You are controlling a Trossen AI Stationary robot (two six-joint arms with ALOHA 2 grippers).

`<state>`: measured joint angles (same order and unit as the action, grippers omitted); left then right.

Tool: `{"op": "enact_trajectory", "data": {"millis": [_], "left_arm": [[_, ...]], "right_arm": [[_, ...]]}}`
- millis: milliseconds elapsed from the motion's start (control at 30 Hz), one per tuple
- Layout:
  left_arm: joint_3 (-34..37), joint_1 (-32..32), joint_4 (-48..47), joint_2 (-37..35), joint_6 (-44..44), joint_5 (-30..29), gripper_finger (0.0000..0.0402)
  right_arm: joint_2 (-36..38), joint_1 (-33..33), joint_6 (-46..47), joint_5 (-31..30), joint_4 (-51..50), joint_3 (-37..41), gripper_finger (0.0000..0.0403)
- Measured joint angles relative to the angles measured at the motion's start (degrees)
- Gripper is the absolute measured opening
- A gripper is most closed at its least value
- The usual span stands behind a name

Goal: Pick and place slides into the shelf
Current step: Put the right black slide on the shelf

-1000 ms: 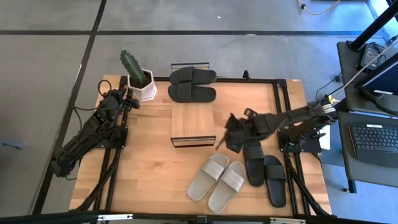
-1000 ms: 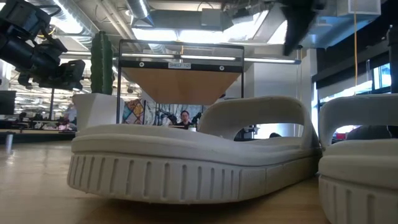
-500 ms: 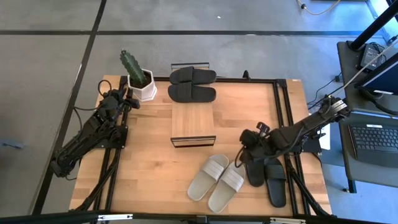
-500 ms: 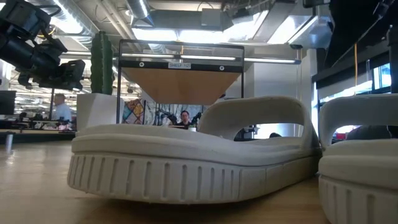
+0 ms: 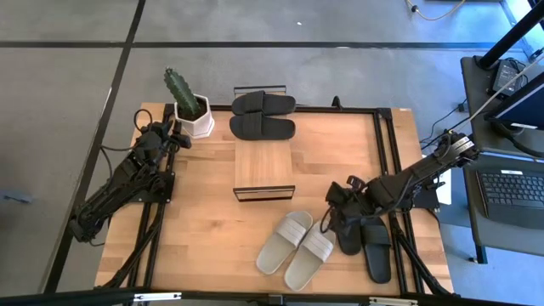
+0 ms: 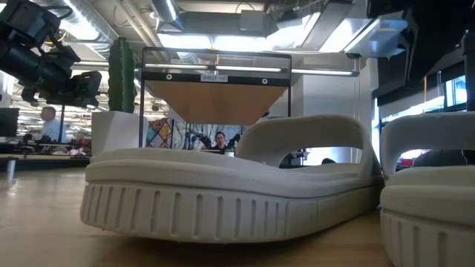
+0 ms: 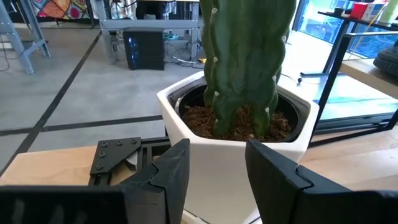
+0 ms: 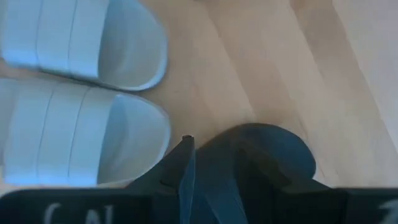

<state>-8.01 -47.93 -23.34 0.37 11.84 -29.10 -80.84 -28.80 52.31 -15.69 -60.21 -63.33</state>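
Two light grey slides [image 5: 297,246] lie side by side on their soles near the table's front edge; one fills the low view [image 6: 230,189]. Right of them lie two black slides [image 5: 376,248]. Another black pair [image 5: 263,115] sits on the far end of the shelf [image 5: 263,166], a low box with a wood plank top. My right gripper [image 5: 334,217] points steeply down, open, well above the far end of the left black slide [image 8: 270,152], not touching it. My left gripper [image 7: 217,180] waits open in front of the white cactus pot [image 7: 230,134] at the far left.
The cactus pot [image 5: 194,117] stands at the table's far left corner. A black rail frame [image 5: 384,153] runs along the table's edges. Bare wood [image 5: 204,221] lies between the shelf and the grey slides. A desk with a keyboard [image 5: 510,191] stands off the right side.
My right gripper has gone from beside the shelf's near right corner toward the table's near right and downward, tipping more steeply down, ending over the left black slide. Most of that move came early in the second. No slide has moved.
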Motion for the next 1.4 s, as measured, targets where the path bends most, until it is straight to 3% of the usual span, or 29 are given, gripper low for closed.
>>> {"op": "enact_trajectory", "data": {"millis": [133,300,700,1000,1400], "left_arm": [[0.0,-0.01,0.01,0.01,0.0,-0.02,0.0147],[0.0,0.0,0.0,0.0,0.0,-0.02,0.0147],[0.0,-0.01,-0.06,0.0,0.0,-0.02,0.0147],[0.0,-0.01,-0.12,0.0,0.0,-0.02,0.0147],[0.0,0.0,-0.05,0.0,-0.84,-0.02,0.0147]], "right_arm": [[0.0,-0.24,-5.57,5.05,-0.08,0.0,0.0107],[-0.02,-1.1,-10.41,5.78,-0.59,0.0,0.0107],[-0.59,-5.39,-8.49,8.94,-6.9,0.02,0.0106],[-0.59,-10.83,6.26,15.5,-6.94,0.02,0.0106],[-0.94,-21.86,23.8,16.03,-6.49,0.0,0.0105]]}}
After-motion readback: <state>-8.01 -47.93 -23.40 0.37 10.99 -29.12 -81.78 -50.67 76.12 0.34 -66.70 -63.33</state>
